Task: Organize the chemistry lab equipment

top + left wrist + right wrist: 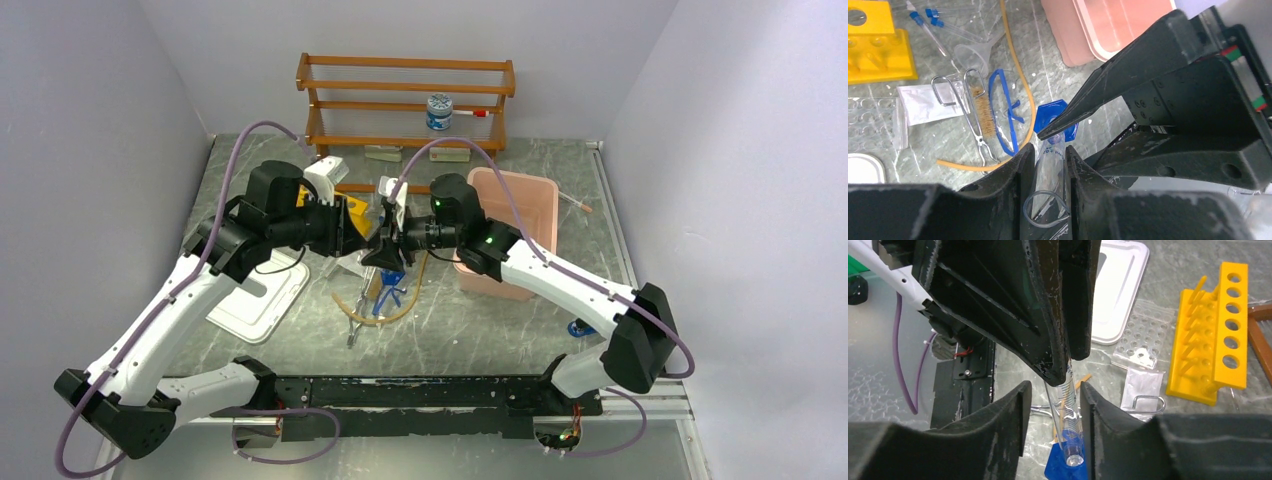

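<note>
From above, the left hand and the right hand meet tip to tip over the middle of the surface, near the pink bin. We cannot make out here what is between them.

In the left wrist view, the left hand is closed narrow on a clear cylinder. Its fingers press both sides, with the open mouth toward the camera and the blue base at the far end. One finger of the right hand touches the cylinder just by this base. On the surface below lie the hose, the tongs and the capped tubes beside the yellow rack.

In the right wrist view, the right hand stands half open around the cylinder. One finger is at its wall and the other is a little apart, so it grips nothing.

We judge that this is a handover in the air. For the next move, the right hand must close firmly near the base, and only then may the left hand let go. Otherwise the cylinder may fall on the things below.
</note>
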{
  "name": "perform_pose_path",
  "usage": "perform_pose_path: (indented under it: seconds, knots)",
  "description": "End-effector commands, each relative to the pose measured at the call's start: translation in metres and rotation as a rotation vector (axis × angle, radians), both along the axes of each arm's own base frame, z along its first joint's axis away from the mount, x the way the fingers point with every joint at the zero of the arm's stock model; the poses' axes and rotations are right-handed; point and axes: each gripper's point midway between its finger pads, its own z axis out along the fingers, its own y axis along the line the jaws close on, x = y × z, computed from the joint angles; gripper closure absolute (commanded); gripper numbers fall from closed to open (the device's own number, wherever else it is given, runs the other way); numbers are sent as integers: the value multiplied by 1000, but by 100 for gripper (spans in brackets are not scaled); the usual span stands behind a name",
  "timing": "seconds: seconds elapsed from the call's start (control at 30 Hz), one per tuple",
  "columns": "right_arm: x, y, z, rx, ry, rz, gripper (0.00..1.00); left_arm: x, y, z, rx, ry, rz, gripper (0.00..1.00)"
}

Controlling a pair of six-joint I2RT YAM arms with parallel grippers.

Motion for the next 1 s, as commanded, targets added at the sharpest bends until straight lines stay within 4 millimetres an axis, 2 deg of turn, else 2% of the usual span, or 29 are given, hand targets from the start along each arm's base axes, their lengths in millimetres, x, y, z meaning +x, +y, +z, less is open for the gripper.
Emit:
perform_pose_path:
  seconds: [0.0,0.23,0.37,0.43,0.47,0.53,0.57,0.6,0.67,0.87,0.97]
  knots:
    - [-3,0,-1,-27,-8,43,58,-6,-10,17,-62,-60,-72,77]
    - [2,-3,-9,-48,-14,23,57,-7,-10,18,-59,-63,-78,78]
    - [5,-4,-11,-62,-3,22,70,-6,-9,20,-62,-67,-70,75]
    - [8,-5,-13,-72,3,17,82,-5,-10,20,-67,-57,-61,66]
    - [9,-5,-12,-73,3,16,86,-4,-10,21,-71,-56,-51,58]
    - [12,-6,-9,-64,2,5,89,1,-10,25,-84,-60,-19,44]
    - [12,-7,-5,-54,-6,-1,89,7,-10,31,-96,-65,9,39]
    - [13,-8,-3,-43,-11,-7,89,14,-11,38,-106,-81,35,27]
    - [18,-12,5,-21,-25,-23,90,29,-11,55,-122,-119,92,17]
    - [47,-36,30,57,-24,-161,91,84,10,96,-127,-246,360,15]
    - [75,-60,45,130,-1,-328,94,102,17,119,-195,-329,451,15]
